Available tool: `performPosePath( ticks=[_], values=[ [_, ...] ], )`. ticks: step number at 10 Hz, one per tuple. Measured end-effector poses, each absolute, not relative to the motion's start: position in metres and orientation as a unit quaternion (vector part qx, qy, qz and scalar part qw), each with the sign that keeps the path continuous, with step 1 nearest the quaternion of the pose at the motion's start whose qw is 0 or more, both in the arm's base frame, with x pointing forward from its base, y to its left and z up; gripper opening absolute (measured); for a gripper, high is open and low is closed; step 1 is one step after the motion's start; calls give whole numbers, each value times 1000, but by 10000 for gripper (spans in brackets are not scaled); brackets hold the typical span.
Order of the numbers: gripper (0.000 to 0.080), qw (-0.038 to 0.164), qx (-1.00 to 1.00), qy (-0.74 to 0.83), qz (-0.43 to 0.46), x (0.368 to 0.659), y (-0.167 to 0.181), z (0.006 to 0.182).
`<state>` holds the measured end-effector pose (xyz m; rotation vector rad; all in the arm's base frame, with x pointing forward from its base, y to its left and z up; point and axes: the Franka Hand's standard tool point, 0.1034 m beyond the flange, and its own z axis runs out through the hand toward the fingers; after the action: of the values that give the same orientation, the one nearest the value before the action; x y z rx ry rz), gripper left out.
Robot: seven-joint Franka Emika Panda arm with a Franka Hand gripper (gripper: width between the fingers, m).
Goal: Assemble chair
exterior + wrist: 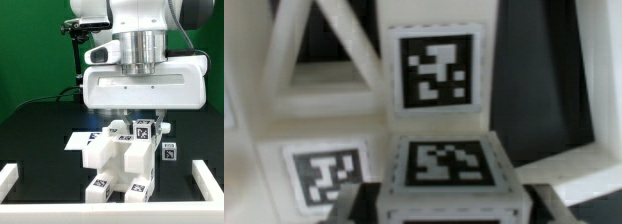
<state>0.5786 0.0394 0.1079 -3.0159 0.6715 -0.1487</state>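
Scene: a black tabletop (40,150) edged by a low white border rail (20,185), with a green backdrop behind.
Arm: the large glossy white robot body (145,70) hangs over the middle of the tabletop, its wide white head filling the upper centre of the exterior view.
Hand: the hand (140,118) reaches straight down from that head onto the top of the chair parts. Its fingertips are visible in the exterior view on either side of the topmost tagged block, closed against its sides.
Hand, wrist view: dark finger pads (349,205) flank a tagged white block (446,170) low in the picture, close on both sides. The hand appears closed on this block, though actual contact is blurred.
Chair: the chair (120,160) sits near the centre of the tabletop, just below the hand. It is a cluster of chunky matte white blocks and slabs with square black-and-white tags on the top and front faces.
Chair, detail: one tagged block (143,128) stands highest, directly under the hand. A smaller tagged cube (168,152) sits to the exterior view's right of the cluster.
Marker board: a thin flat white board (78,142) lies on the tabletop at the exterior view's left of the chair, partly covered by it.
Wrist view, background: an upright white slab (438,70) carrying a large tag stands behind the gripped block. Another tag (322,170) shows beside it.
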Motion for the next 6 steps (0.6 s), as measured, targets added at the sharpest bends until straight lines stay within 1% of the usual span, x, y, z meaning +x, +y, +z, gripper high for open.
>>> performPosePath(
  ticks=[2,3,5,6],
  values=[
    [268,30,-947,318,-46,582,40,108],
    [268,37,-924,379,-43,582,40,108],
    [268,39,-909,413,-42,582,41,108],
    [344,39,-914,402,-42,582,41,108]
  ],
)
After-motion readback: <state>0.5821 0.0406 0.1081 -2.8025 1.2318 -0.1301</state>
